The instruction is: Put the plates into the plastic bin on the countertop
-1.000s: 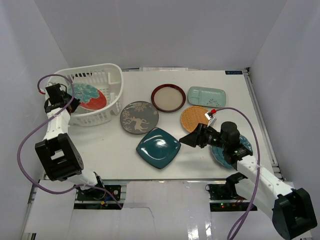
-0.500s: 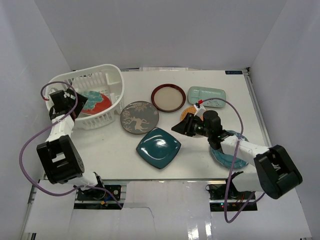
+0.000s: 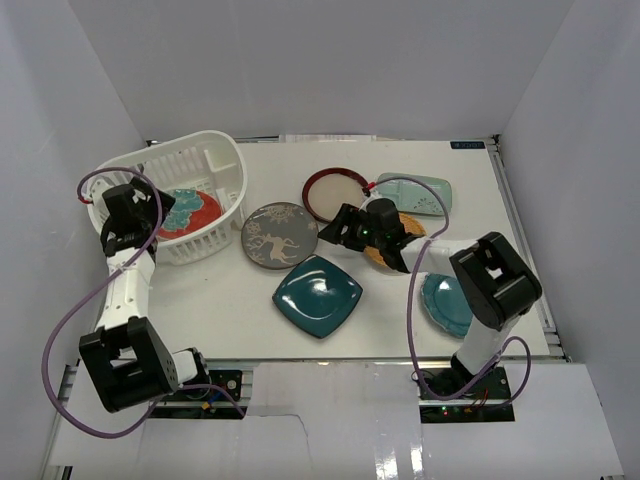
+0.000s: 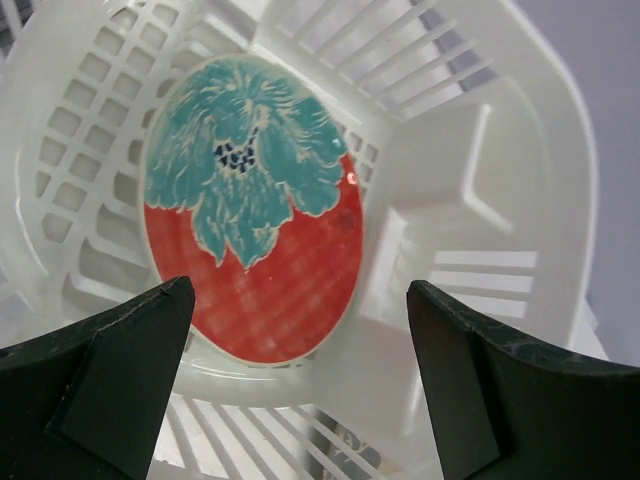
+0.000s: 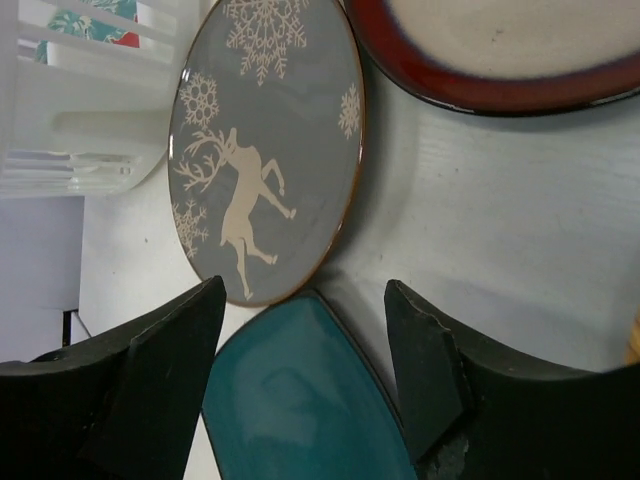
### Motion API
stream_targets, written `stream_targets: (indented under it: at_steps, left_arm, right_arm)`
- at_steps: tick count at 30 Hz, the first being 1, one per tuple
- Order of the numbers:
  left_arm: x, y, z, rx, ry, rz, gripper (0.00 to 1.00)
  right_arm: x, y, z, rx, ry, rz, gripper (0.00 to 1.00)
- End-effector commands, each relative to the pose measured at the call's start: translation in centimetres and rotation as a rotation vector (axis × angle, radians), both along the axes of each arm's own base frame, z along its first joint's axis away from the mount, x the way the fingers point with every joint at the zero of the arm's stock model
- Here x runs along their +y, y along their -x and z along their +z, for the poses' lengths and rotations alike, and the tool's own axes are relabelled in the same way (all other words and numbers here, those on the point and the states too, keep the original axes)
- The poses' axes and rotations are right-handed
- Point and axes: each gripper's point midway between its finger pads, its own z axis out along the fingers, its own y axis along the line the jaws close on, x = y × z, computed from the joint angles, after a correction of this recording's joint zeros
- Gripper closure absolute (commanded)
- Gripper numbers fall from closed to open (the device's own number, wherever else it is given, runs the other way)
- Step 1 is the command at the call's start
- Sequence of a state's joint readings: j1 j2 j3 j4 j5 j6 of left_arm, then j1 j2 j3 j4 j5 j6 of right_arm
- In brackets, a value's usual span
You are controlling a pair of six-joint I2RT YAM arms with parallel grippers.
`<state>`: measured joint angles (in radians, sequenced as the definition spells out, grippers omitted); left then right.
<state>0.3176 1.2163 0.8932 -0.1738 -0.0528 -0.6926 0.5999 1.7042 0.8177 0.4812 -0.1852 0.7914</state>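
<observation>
My left jaws stand spread wide and empty over the red floral plate (image 4: 250,210), which lies inside the plastic bin (image 4: 480,180). That arm leans in at the bin's left rim. My right jaws are spread too and hold nothing. The grey plate (image 5: 265,140) lies on the table (image 5: 500,230) just ahead of them, with the arm stretched low towards the left.

Light: bright, even, from overhead; I see the white walls (image 3: 320,70) and countertop (image 3: 220,300) washed pale.
Shadows: soft and short; a faint one edges the dark-teal square plate (image 3: 317,295), right of the plastic bin (image 3: 222,170).
Glare: a small spot on the red floral plate (image 4: 260,270) inside the bin.
Focus: I read both wrist views crisp.
Distortion: bin slots splay outward in my left wrist view.
</observation>
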Motion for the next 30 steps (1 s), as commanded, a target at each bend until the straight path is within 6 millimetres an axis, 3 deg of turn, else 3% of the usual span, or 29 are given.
stream_targets:
  at_steps: [1, 2, 3, 5, 6, 10, 18, 22, 25, 26, 27, 28, 29, 30]
  left_arm:
    - [0.7, 1.1, -2.1, 0.098, -0.014, 0.037, 0.02]
    - [0.8, 1.2, -2.1, 0.097, -0.018, 0.044, 0.02]
    - [0.7, 1.4, -1.6, 0.077, -0.027, 0.044, 0.02]
    - [0.5, 1.3, -0.3, 0.034, -0.064, 0.038, 0.02]
    - [0.0, 1.3, 0.8, 0.011, -0.096, 0.039, 0.02]
    - [-1.9, 1.7, 1.9, 0.004, -0.21, 0.09, 0.02]
    - [-1.5, 2.9, -0.5, 0.116, -0.237, 0.147, 0.02]
    - [-2.4, 3.3, 2.1, 0.018, -0.22, 0.106, 0.02]
    - [-5.6, 2.9, 5.2, -0.086, -0.185, -0.07, 0.02]
    - [-6.7, 2.9, 5.7, -0.1, -0.179, -0.131, 0.02]
    - [-9.0, 3.0, 6.7, -0.128, -0.144, -0.251, 0.02]
    - [-10.0, 3.3, 7.0, -0.133, -0.126, -0.306, 0.02]
    - [-10.9, 3.5, 7.5, -0.143, -0.116, -0.353, 0.02]
    - [-12.1, 3.8, 8.6, -0.163, -0.106, -0.421, 0.02]
  right_arm:
    - [1.8, -1.9, 0.4, -0.034, 0.001, -0.016, 0.28]
    - [2.4, -2.6, 1.0, -0.045, -0.008, -0.019, 0.28]
    - [2.7, -2.6, -0.2, -0.024, 0.005, -0.015, 0.28]
    - [3.4, -3.2, -0.3, -0.02, 0.001, -0.02, 0.31]
    - [3.5, -3.4, -1.5, 0.002, 0.011, -0.032, 0.33]
    - [4.4, -4.0, -2.8, 0.039, -0.013, -0.06, 0.43]
    - [5.4, -4.4, -5.0, 0.116, -0.057, -0.092, 0.39]
    - [6.7, -4.3, -6.0, 0.16, -0.1, -0.061, 0.4]
    - [6.6, -4.2, -7.3, 0.201, -0.109, -0.08, 0.51]
    - [6.6, -4.1, -7.3, 0.216, -0.125, -0.089, 0.62]
    - [6.6, -4.1, -7.1, 0.211, -0.138, -0.091, 0.66]
    - [6.6, -4.3, -6.4, 0.184, -0.166, -0.093, 0.77]
    - [6.3, -3.8, -6.7, 0.195, -0.167, -0.096, 0.85]
    - [6.2, -3.8, -5.7, 0.191, -0.188, -0.096, 0.89]
